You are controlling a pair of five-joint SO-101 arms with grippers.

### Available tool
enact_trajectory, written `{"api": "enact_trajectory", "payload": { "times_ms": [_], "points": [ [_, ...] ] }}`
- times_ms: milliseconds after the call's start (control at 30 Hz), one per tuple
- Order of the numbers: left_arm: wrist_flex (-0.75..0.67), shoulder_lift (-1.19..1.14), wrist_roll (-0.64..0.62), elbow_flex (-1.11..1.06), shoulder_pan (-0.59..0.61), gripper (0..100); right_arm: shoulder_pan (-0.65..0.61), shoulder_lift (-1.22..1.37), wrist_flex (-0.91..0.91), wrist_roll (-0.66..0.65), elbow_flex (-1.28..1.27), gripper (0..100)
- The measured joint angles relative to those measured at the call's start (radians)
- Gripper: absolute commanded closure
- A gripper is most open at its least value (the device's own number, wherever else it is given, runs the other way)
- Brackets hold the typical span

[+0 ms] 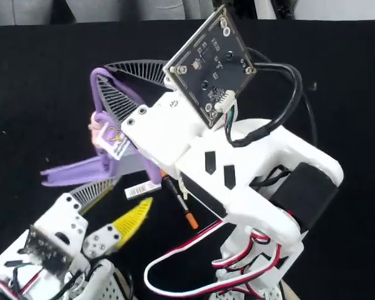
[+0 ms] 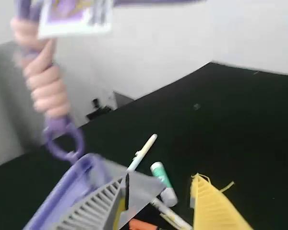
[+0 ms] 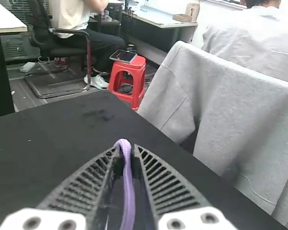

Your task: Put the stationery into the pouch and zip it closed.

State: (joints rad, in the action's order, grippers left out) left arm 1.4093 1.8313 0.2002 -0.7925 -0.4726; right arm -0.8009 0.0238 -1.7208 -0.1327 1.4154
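The 1 purple pouch (image 1: 75,170) hangs above the black table (image 1: 337,81) between the 2 arms. It looks light, soft and floppy, so its carrying strap seems the best hold, and there the right gripper (image 3: 126,146) has its fingers closed tight on a purple strip. The left gripper (image 2: 161,178) is half open, gripping nothing, its ribbed finger against the pouch. Under it lie at least 3 pens (image 2: 143,152), thin, rigid and likely to roll, best pinched mid-barrel.

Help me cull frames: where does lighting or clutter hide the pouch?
High view: even light, but the right arm covers part of the pouch. Left wrist view: bright wall in the background. Right wrist view: shut jaws hide it, bar a purple strip.
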Motion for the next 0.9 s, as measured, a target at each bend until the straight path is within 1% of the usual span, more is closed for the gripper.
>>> {"api": "enact_trajectory", "payload": {
  "times_ms": [167, 300, 567, 900],
  "points": [
    [0.000, -0.002, 0.003, -0.005, 0.147, 78, 0.009, 0.000, 0.003, 0.000, 0.000, 98.8],
    [0.000, -0.002, 0.003, -0.005, 0.213, 78, 0.009, 0.000, 0.003, 0.000, 0.000, 98.8],
    [0.006, -0.002, 0.003, -0.005, 0.226, 78, 0.046, -0.008, -0.002, 0.000, 0.029, 98.8],
    [-0.012, -0.002, 0.003, -0.035, 0.226, 78, 0.051, -0.095, -0.011, 0.000, 0.043, 98.8]
  ]
}}
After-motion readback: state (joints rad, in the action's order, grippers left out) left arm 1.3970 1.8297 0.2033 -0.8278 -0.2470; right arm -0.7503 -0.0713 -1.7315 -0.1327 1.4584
